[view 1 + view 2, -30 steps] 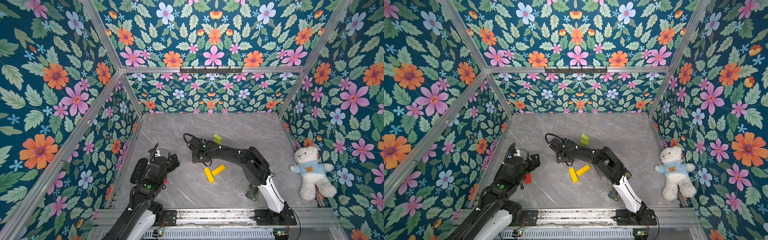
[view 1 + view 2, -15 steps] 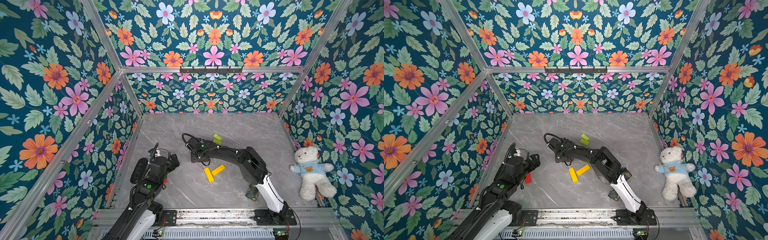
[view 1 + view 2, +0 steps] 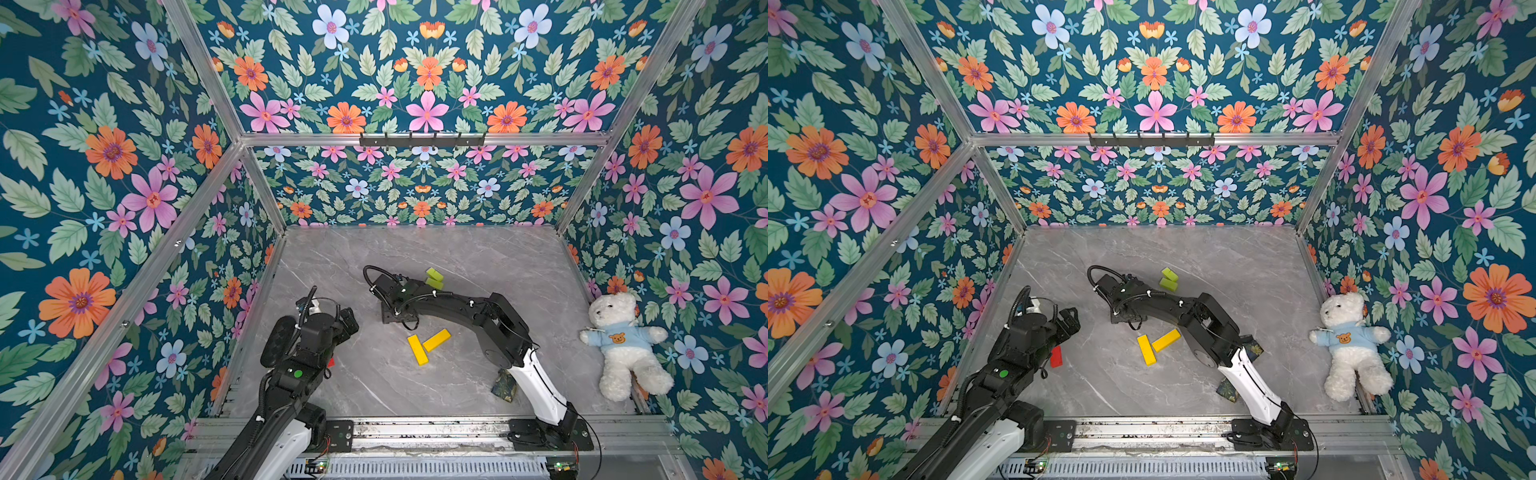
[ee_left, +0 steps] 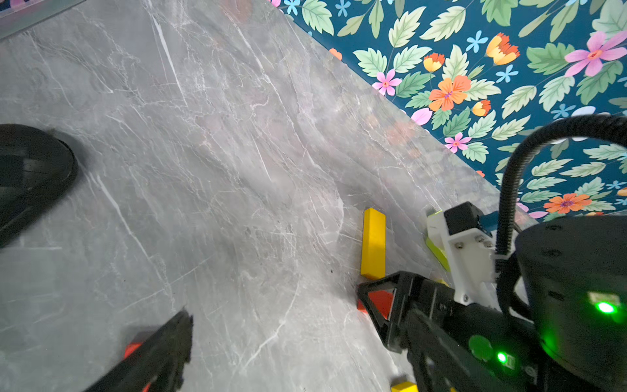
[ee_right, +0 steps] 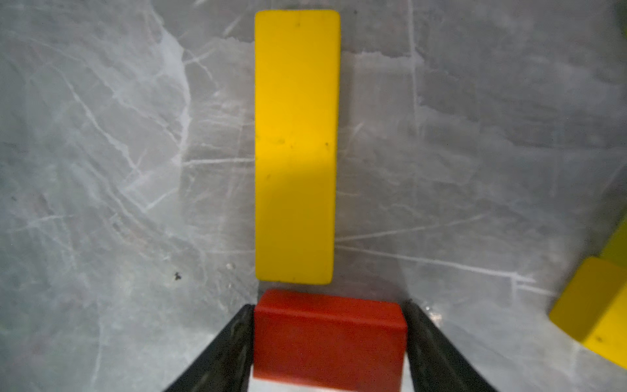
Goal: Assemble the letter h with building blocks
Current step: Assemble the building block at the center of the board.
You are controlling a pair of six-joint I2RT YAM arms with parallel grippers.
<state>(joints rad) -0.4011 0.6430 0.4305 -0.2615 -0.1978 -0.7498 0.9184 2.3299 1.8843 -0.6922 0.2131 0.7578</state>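
Currently the right claw (image 5: 329, 305) flanks the red block (image 5: 329, 339) closely, whether clamped or slack cannot be told, and the yellow bar (image 5: 295, 146) lies just ahead of the claw, so a sideways drag on withdrawal may skew the block or shove the bar askew.

Black plates (image 3: 338, 434) fix both arms to the silver aluminium base rail (image 3: 436, 432); nearest that rail the black-and-white left arm (image 3: 291, 374) and black-and-white right arm (image 3: 490, 324) wear glossy white shells (image 3: 540, 390), beyond it matte black links; a round green dot (image 3: 297, 372) marks the left; a ribbed black cable (image 3: 368, 276) loops beside the black-fingered right gripper (image 5: 329, 305).
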